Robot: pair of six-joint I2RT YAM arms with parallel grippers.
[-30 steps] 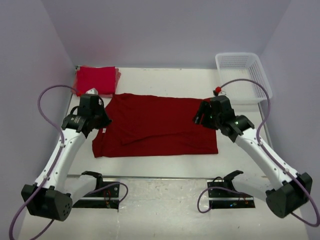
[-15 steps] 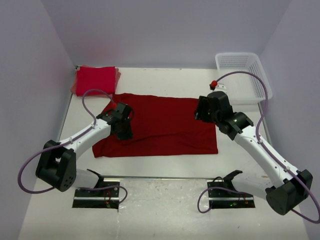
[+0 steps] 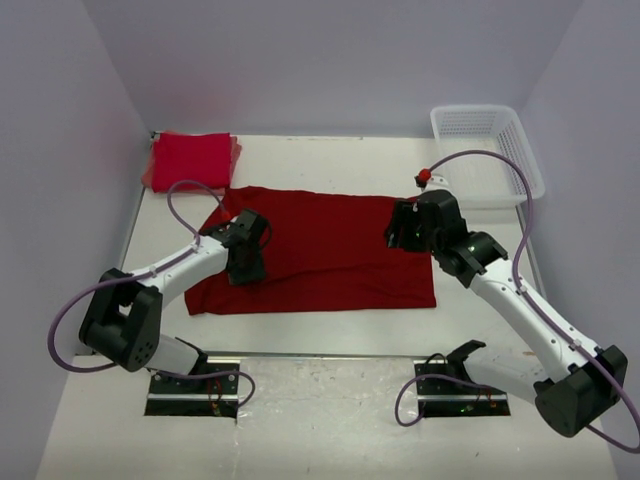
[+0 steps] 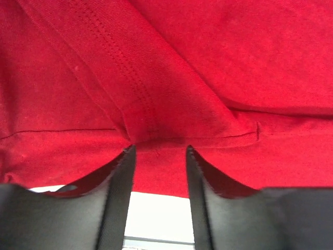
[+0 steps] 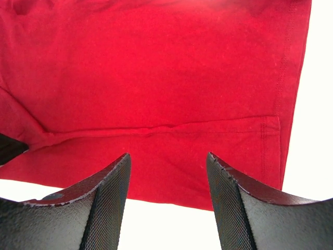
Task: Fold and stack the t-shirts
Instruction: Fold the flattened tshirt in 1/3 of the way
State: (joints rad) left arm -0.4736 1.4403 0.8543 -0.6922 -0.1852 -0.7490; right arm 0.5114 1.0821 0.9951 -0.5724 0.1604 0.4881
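A dark crimson t-shirt (image 3: 330, 250) lies spread flat across the middle of the table. A folded stack of bright red t-shirts (image 3: 192, 160) sits at the back left. My left gripper (image 3: 246, 268) is low over the crimson shirt's left part. In the left wrist view the gripper (image 4: 158, 151) is open, with its tips at a stitched fold of the cloth (image 4: 156, 94) and nothing between them. My right gripper (image 3: 398, 232) hovers over the shirt's right edge. In the right wrist view it (image 5: 167, 156) is partly open and empty above the hem (image 5: 270, 135).
A white lattice basket (image 3: 487, 150) stands at the back right, beyond the right arm. Purple cables loop from both arms. Bare white table (image 3: 320, 335) shows in front of the shirt. Walls close in on the left, right and back.
My left arm has swung from the shirt's left edge inward, and its gripper now sits low over the cloth. A loose fold on the shirt's front left is still there. My right gripper has barely shifted.
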